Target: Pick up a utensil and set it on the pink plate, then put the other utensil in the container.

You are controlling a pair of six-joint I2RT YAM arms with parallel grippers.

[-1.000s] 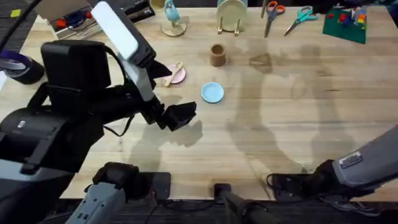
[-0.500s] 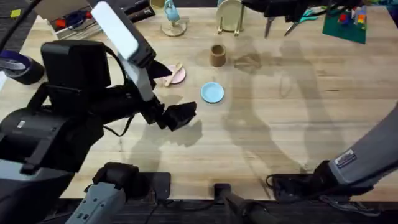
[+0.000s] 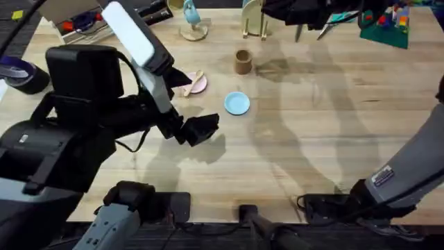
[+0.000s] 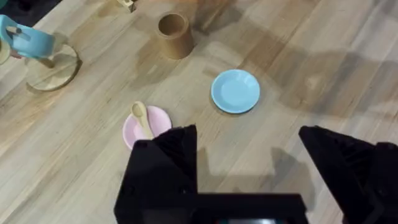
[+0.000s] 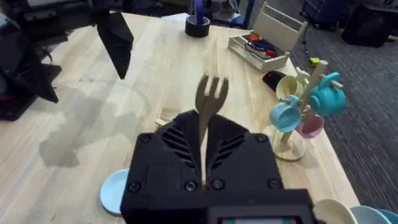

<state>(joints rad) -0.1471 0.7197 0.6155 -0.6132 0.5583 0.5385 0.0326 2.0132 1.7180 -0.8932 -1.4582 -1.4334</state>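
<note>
My right claw (image 5: 204, 177) pinches the fork (image 5: 208, 102) upright, high above the table (image 3: 333, 132). My left claw (image 4: 249, 162) hangs spread over the pink plate (image 4: 146, 127) holding the spoon (image 4: 142, 118), blue plate (image 4: 236, 91) and brown cup (image 4: 173, 35) beyond. No writing is readable.

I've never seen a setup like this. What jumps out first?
Probably the wooden fork standing upright, clamped in the right gripper, tines up. Next, the spoon lying on the pink plate, with a blue plate and a brown cup nearby, and the left gripper open above them.
</note>
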